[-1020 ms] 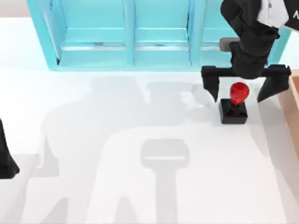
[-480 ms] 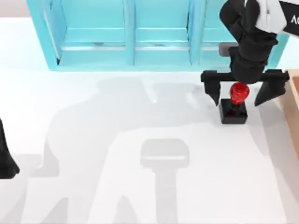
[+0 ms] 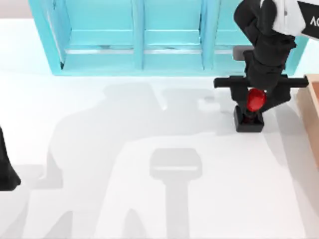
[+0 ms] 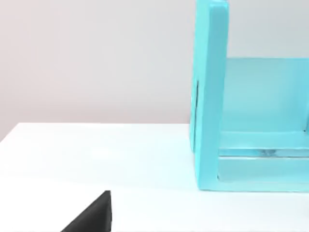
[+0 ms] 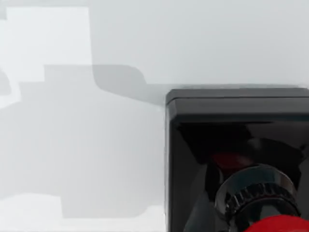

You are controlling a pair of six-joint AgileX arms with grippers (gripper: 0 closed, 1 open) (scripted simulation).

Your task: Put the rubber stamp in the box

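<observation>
Top view: overhead, looking straight down on the counter, far edge lined by the blue shelf unit. Left wrist view: low near the counter, facing level toward the shelf unit's left end, shared with the top view. Right wrist view: very close above the rubber stamp, also seen from overhead.

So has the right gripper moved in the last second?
Yes. The right gripper dropped onto the rubber stamp, fingers closing around its red knob; the blue shelf stayed put.
</observation>
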